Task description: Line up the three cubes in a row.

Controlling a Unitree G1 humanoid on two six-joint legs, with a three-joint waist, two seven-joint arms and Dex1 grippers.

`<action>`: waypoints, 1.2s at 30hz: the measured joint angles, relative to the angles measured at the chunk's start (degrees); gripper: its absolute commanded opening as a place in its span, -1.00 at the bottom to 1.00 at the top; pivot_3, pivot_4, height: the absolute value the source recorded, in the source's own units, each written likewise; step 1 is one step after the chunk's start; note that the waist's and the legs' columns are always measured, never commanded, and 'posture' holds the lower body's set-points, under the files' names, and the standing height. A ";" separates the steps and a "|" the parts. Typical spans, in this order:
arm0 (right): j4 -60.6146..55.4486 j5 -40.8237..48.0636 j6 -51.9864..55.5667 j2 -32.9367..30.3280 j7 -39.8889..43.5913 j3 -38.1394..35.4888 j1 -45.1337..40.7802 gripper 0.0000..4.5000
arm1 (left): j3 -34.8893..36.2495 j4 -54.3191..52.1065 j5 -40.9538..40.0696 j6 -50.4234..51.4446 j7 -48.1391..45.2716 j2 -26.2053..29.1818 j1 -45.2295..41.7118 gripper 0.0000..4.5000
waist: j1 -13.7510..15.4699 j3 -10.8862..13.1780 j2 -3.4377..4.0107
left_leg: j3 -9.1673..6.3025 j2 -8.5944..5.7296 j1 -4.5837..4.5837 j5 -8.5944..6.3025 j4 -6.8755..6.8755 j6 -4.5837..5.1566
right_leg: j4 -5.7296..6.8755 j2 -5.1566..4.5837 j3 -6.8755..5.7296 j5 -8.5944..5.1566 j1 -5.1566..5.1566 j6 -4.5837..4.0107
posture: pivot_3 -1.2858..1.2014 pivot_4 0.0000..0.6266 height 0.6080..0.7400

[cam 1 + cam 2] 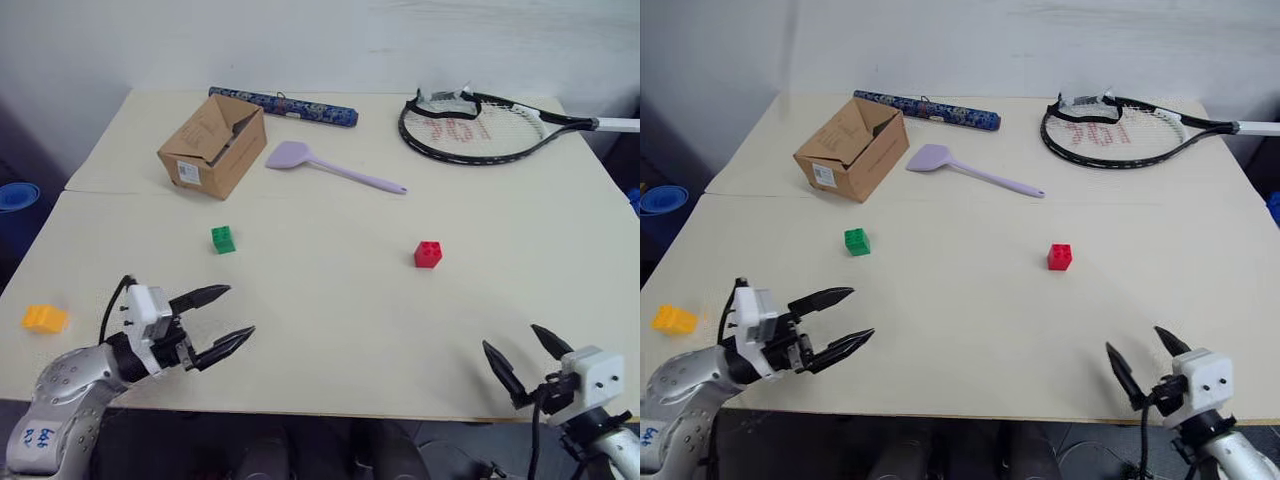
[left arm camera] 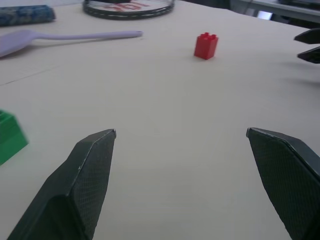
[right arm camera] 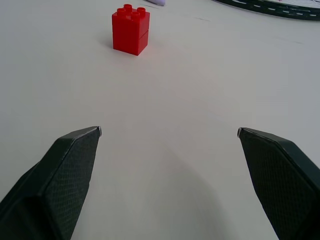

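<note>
We see table point(image 1: 330, 330) | racket point(image 1: 480, 128), box point(image 1: 212, 146), spatula point(image 1: 330, 168) at far side | green brick point(image 1: 223, 239) mid-left, red brick point(image 1: 428, 254) mid-right, yellow brick point(image 1: 45, 318) at left edge, head views | left gripper point(image 1: 228, 318), right gripper point(image 1: 525, 360) spread wide, empty | right wrist faces red brick

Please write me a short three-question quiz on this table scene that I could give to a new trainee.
1. True or false: the green cube and the red cube are touching.
2. Which cube lies nearest the table's left edge? A) red B) green C) yellow-orange
3. Fill in: the open side of the cardboard box faces toward the ______.

Key
1. False; they sit well apart, with bare table between them.
2. C; the yellow-orange cube sits beside the left edge, further left than the open left gripper.
3. Purple spatula.
</note>
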 measured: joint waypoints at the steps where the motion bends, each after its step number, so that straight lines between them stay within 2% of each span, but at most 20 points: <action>1: -0.60 -0.77 1.73 0.61 -1.93 1.75 -2.98 1.00 | -0.67 0.03 0.00 0.58 -0.32 0.01 -0.77 0.94 | -0.54 0.01 -0.03 | 0.02 0.01 0.00 0.03 0.00 -0.05 | 0.05 0.02 0.03 0.00 -0.01 0.00 | 0.03 -0.52 1.00; 6: -2.15 -2.91 14.15 1.69 -12.56 7.33 -22.34 1.00 | -4.83 -0.90 1.32 0.86 -1.72 -0.09 -3.19 0.94 | -0.79 0.01 0.01 | 0.13 0.00 0.01 0.13 0.00 -0.21 | 0.35 0.07 0.20 -0.07 -0.24 -0.09 | 0.03 -0.52 1.00; 9: -1.06 -3.51 20.22 3.97 -17.26 10.50 -31.11 1.00 | -6.19 -0.85 2.84 0.53 -1.66 -0.21 -3.95 0.94 | -0.64 0.01 0.01 | 0.09 0.00 -0.13 0.22 0.00 -0.26 | 0.52 0.11 0.13 -0.08 -0.35 -0.11 | 0.03 -0.52 1.00; 14: 9.22 -8.37 22.31 6.22 -21.34 15.19 -40.47 1.00 | -8.34 -0.54 6.19 -1.71 -2.53 -0.33 -4.22 0.94 | -0.77 0.01 0.00 | 0.14 -0.08 -0.18 0.24 0.02 -0.14 | 0.50 0.10 0.15 -0.07 -0.34 -0.09 | 0.03 -0.52 1.00; 20: 18.24 -12.10 22.23 9.65 -28.27 14.48 -47.35 1.00 | -8.69 2.18 7.58 -2.61 -2.83 -0.44 -6.90 0.94 | -0.93 0.01 0.00 | 0.13 -0.02 -0.19 0.26 0.02 -0.18 | 0.54 0.12 0.13 -0.07 -0.36 -0.09 | 0.03 -0.52 1.00; 24: 17.38 -11.86 22.33 10.65 -28.53 14.50 -45.78 0.62 | -7.51 3.04 7.63 -2.89 -2.29 -0.45 -6.42 1.00 | -0.99 0.01 0.00 | 0.13 -0.01 -0.20 0.26 0.02 -0.17 | 0.52 0.12 0.14 -0.07 -0.36 -0.09 | 0.03 -0.52 1.00; 30: 15.39 -11.75 22.47 11.48 -26.09 16.47 -42.59 -0.31 | -5.99 3.10 8.01 -3.46 -1.99 -0.48 -3.23 1.00 | -1.24 0.01 0.00 | 0.13 0.00 -0.18 0.26 0.02 -0.17 | 0.54 0.12 0.16 -0.07 -0.36 -0.08 | 0.03 -0.52 1.00; 34: 13.46 -11.30 20.80 10.48 -22.92 16.47 -41.05 -0.33 | -6.00 3.14 8.17 -3.52 -1.58 -0.54 -3.45 1.00 | -1.04 0.01 0.00 | 0.12 0.00 -0.19 0.24 0.02 -0.14 | 0.51 0.12 0.15 -0.07 -0.35 -0.08 | 0.03 -0.52 1.00; 36: 13.61 -10.67 15.54 6.58 -16.40 16.60 -40.31 -0.33 | -5.95 3.34 8.30 -3.96 -1.38 -0.64 -3.61 1.00 | -0.93 0.03 0.03 | 0.14 -0.04 -0.20 0.21 0.02 -0.08 | 0.47 0.10 0.17 -0.05 -0.35 -0.05 | 0.03 -0.52 1.00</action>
